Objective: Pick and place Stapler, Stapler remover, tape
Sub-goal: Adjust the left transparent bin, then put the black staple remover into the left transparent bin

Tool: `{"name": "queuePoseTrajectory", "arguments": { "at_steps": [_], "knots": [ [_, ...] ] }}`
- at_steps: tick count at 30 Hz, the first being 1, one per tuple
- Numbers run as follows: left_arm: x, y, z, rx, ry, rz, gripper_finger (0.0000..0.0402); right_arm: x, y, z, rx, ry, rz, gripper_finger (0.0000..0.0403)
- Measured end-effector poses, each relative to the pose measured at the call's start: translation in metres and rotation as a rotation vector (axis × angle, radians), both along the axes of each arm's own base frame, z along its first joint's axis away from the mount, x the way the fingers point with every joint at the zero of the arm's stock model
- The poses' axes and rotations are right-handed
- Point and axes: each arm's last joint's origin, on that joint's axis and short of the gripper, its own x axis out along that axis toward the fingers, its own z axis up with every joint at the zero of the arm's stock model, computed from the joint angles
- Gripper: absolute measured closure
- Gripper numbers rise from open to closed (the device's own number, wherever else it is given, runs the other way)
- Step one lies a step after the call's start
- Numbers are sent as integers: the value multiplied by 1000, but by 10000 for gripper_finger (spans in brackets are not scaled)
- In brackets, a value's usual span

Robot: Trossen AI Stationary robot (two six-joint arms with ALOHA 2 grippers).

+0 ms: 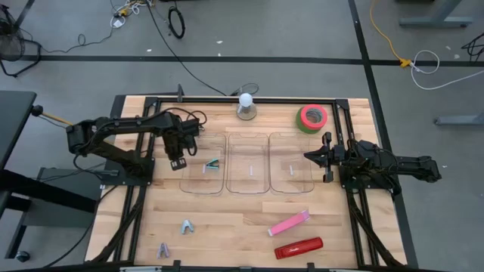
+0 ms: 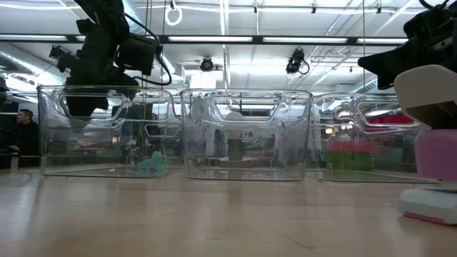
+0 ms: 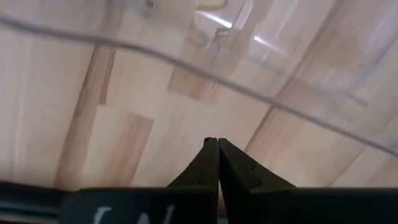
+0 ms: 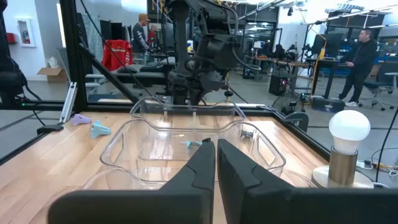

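Closest to the low camera, at its right side, you see the pink stapler (image 2: 435,160) on the counter (image 1: 234,219); from above the pink stapler lies near the front, with the red stapler (image 1: 298,248) just beside it, nearer the edge. Three clear bins stand in a row at the middle: the left bin (image 1: 189,187), the middle bin (image 1: 248,189) and the right bin (image 1: 292,189). One teal stapler remover (image 1: 212,164) is already lying inside the left bin, and two more staple removers (image 1: 186,226) wait on the counter at the front left. The green tape (image 1: 311,118) sits at the far right corner, near the white bulb (image 1: 246,100) on its base. Your left gripper (image 1: 177,162) hangs over the outer edge of the left bin with its fingers pressed together and nothing between them, as its wrist view shows. The right gripper (image 1: 311,156) rests beside the right bin, also pressed together and empty. I judge that one drop is finished and the next pick is to begin. To do it well, lift the left gripper straight up first, so it does not catch the bin wall, then spread the fingers wide before you go down over the next remover. Come from above, centred on its body, and close only when both fingers are beside it.
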Motion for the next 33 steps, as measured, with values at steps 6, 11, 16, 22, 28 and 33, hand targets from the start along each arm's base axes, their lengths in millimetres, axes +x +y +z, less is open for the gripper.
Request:
{"name": "queuePoseTrajectory", "arguments": {
  "at_steps": [6,11,16,22,28,33],
  "knots": [
    [6,-6,0,-16,-45,-8,398,0,0,0,0,0,0,381],
    [9,-8,0,-43,-73,9,395,0,0,0,0,0,0,381],
    [14,-8,0,-78,-125,35,398,0,0,0,0,0,0,381],
    [15,-8,0,-85,-134,52,394,0,0,0,0,0,0,381],
    [10,-10,0,-99,-82,64,397,0,0,0,0,0,0,381],
    [5,-8,0,-21,-8,62,387,0,0,0,0,0,0,381]
  ]
}}
